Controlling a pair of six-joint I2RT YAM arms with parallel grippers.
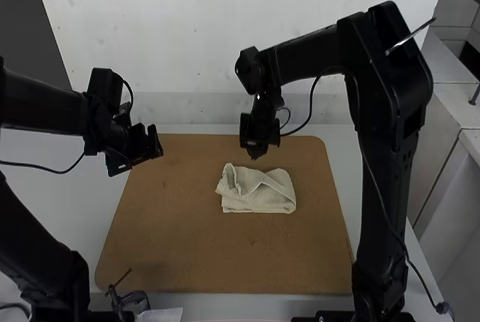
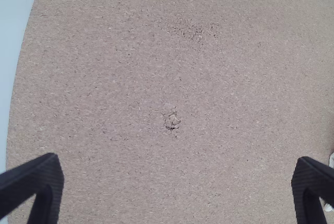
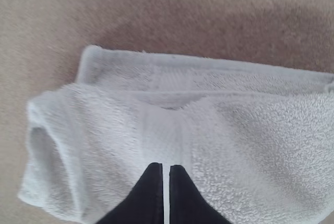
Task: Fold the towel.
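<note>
Left gripper (image 1: 142, 149): hangs at the board's left edge, near its far corner. Right gripper (image 1: 256, 145): near the board's far edge; right and left edges well off from it, bare board on both those sides. Between the two grippers I've got a stretch of board to move over. Black cable (image 1: 310, 108) loops just right of the right gripper.

Surface: flat brown board (image 1: 210, 254) on a white table (image 1: 90, 202). My left wrist view has a chipped pit (image 2: 172, 120) ahead, between its fingertips.

Towel (image 1: 259, 196): folded into a compact, layered bundle, creased on top, lifted loop at its left end. Sits just nearside of the right gripper in the high view, well right of the left one. Left fingers wide apart; right fingers together, nothing held. Can't tell if the right tips touch cloth.
</note>
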